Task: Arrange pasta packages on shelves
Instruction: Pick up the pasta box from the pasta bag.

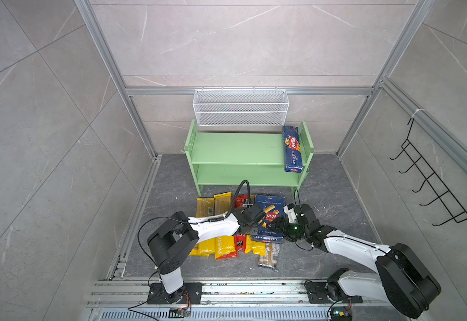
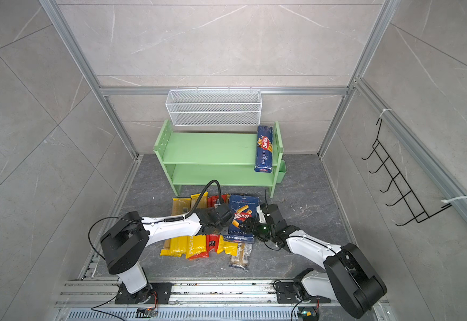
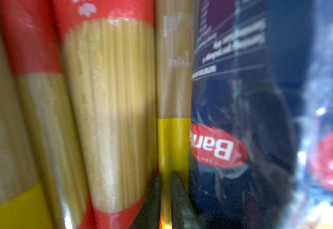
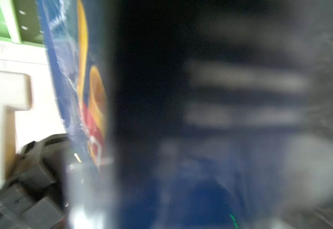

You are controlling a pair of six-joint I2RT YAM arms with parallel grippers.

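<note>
The light green shelves (image 1: 235, 147) stand at the back, with one dark blue Barilla spaghetti pack (image 1: 293, 148) lying at the right end of the top board. The other pasta packages lie on the floor in front: yellow and red spaghetti bags (image 1: 222, 250), a clear brownish bag (image 1: 268, 257) and a wide blue Barilla pack (image 1: 270, 211). My left gripper (image 3: 166, 176) is shut and pressed down between a yellow bag (image 3: 173, 138) and the wide pack's left edge (image 3: 231, 111). At that pack's right edge my right gripper (image 1: 281, 222) is closing on it; the blue film (image 4: 181, 178) fills the right wrist view.
A white wire mesh basket (image 1: 240, 107) hangs on the back wall above the shelves. A black wire hook rack (image 1: 432, 178) hangs on the right wall. A small green cup (image 2: 281, 171) is fixed to the shelves' right side. Aluminium rails border the grey floor.
</note>
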